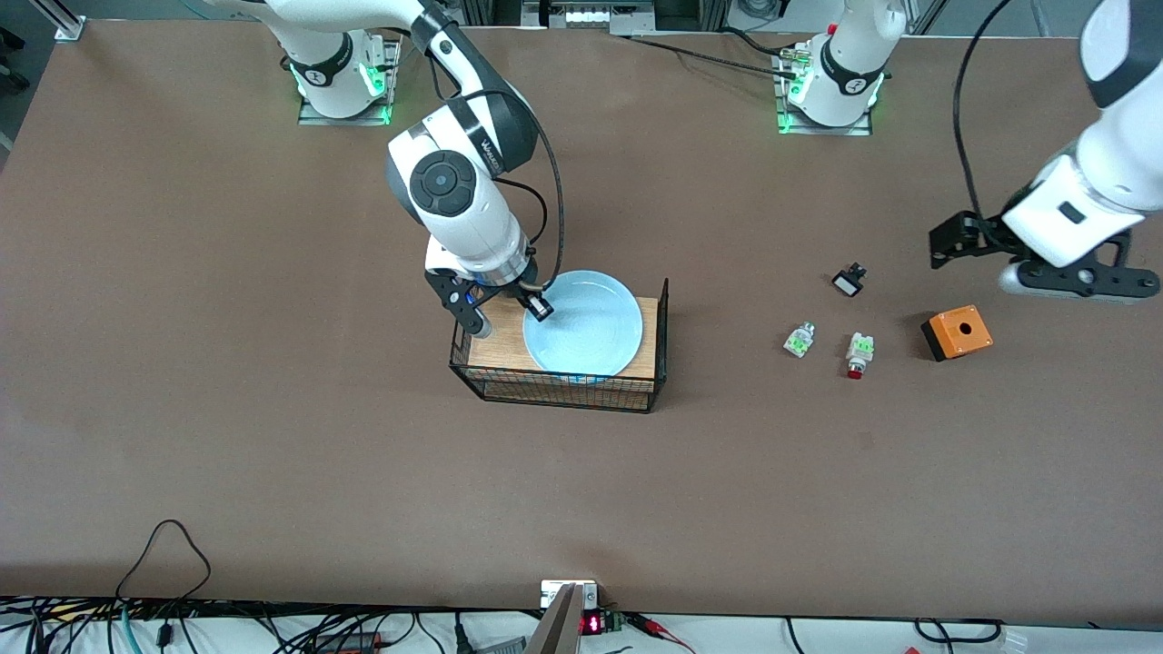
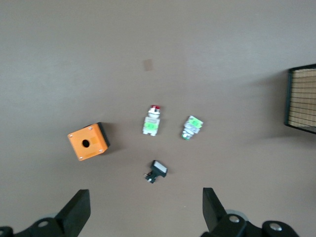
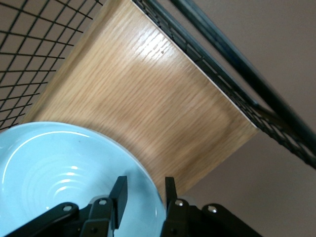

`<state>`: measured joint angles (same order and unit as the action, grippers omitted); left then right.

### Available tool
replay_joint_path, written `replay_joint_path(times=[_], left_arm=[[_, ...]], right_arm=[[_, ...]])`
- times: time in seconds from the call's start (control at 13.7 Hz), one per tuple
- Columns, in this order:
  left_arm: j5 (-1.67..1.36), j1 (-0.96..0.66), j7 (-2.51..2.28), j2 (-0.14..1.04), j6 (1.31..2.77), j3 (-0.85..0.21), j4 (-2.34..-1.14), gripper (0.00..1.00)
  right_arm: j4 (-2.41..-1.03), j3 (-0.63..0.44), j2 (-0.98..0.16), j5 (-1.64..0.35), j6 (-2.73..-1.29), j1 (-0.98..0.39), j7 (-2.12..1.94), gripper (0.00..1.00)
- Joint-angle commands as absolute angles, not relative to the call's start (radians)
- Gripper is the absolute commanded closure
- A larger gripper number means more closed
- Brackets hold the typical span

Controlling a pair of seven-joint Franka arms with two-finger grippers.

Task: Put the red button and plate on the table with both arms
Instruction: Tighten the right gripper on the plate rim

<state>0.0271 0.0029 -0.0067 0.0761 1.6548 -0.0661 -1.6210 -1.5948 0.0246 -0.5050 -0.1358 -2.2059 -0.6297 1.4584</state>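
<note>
Brown table [image 1: 273, 436], both arms out, and I watch the right one work at the rack.

My right gripper [image 3: 144, 195] has its fingers [image 3: 119, 191] straddling the rim of the plate [image 1: 586, 324], one inside the bowl and one outside, narrowed around the edge. I cannot tell if they already pinch it. The plate sits on the wood top of the black wire rack [image 1: 491, 381], near the table's middle. My left gripper [image 2: 145, 210] hangs spread wide and empty over the table at the left arm's end, above the small parts. The red button [image 1: 859, 354] lies on the table, beside a white-green part [image 1: 799, 340], with a black-and-white part [image 1: 849, 280] farther from the front camera and an orange box [image 1: 957, 332] close by.
</note>
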Motion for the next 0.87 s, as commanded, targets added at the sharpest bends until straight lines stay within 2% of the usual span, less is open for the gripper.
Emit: replay_joint_path(times=[0.0, 0.58, 0.8], left_arm=[[0.034, -0.014, -0.009, 0.014, 1.672, -0.046, -1.674, 0.00], [0.032, -0.028, 0.002, 0.008, 1.624, -0.040, -1.657, 0.00], [0.032, -0.029, 0.002, 0.020, 1.629, -0.043, -1.654, 0.00]], right_arm=[[-1.597, 0.020, -0.499, -0.146, -2.194, -0.637, 1.465, 0.76], [-1.595, 0.020, -0.489, -0.137, -2.183, -0.634, 1.450, 0.98], [-1.595, 0.020, -0.456, -0.137, -2.152, -0.630, 1.445, 1.00]])
